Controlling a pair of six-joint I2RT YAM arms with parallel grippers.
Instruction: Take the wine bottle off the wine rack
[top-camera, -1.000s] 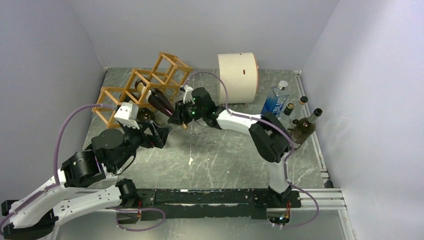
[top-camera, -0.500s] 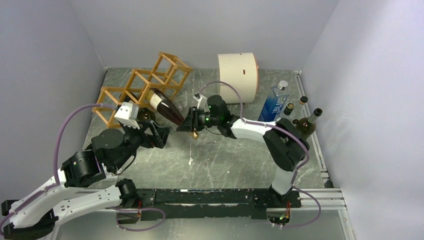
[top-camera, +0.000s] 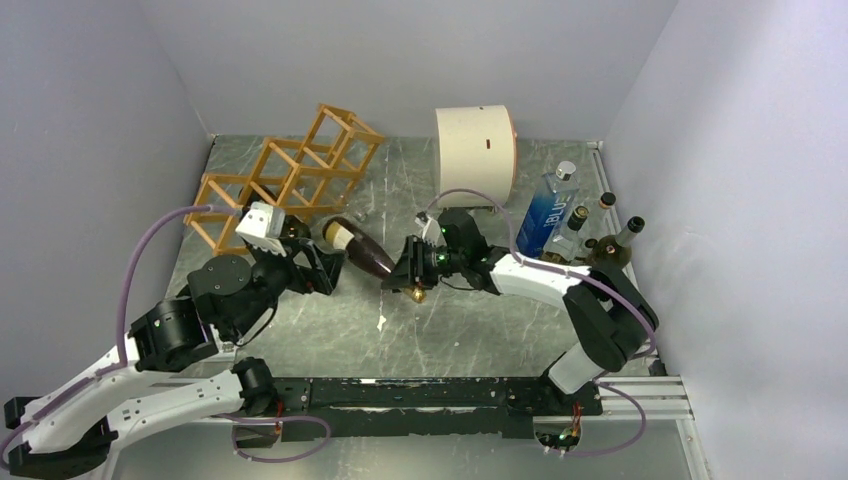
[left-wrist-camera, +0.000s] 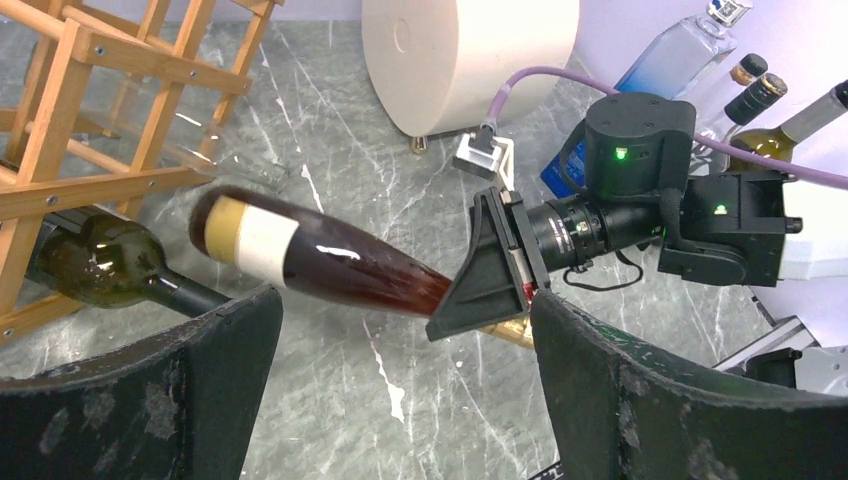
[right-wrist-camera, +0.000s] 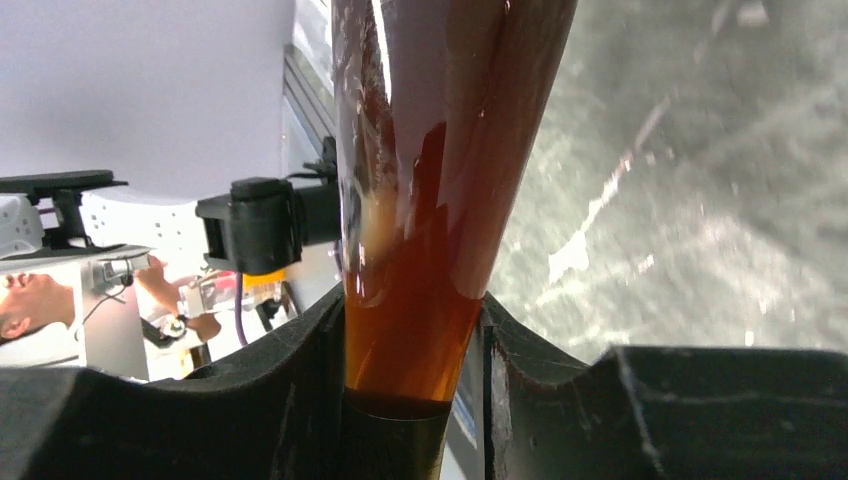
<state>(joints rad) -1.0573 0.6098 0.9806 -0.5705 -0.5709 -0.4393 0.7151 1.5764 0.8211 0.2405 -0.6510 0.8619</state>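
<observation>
Holding the wine bottle (top-camera: 358, 248) by its neck, the right gripper (top-camera: 412, 270) sits near the middle of the table (top-camera: 450, 330) in the top view. Its jaws are clamped on the glass. The bottle lies almost level. Its long axis runs from the gripper toward the wine rack (top-camera: 300, 165) at the far left corner, base end toward the rack. The base looks just outside the front cell, not in it. The left gripper (top-camera: 322, 268) hangs spread wide with nothing in it, just on the near side of the bottle's base, so it is the arm closer to the body. In the left wrist view the bottle (left-wrist-camera: 320, 255) spans the gap between the open fingers (left-wrist-camera: 150, 400). Its labelled end is on the left, apart from the rack's sticks (left-wrist-camera: 60, 120), and its neck runs into the right gripper (left-wrist-camera: 495, 285). A dark green bottle (left-wrist-camera: 100, 262) lies in the rack's lowest cell, just beside that base. In the right wrist view the amber neck (right-wrist-camera: 415, 320) is pinched between both pads (right-wrist-camera: 250, 400); the rack is out of sight. The coming move likely turns on drawing the bottle along its own axis, away from the rack, without swinging the base into sticks or green bottle.
</observation>
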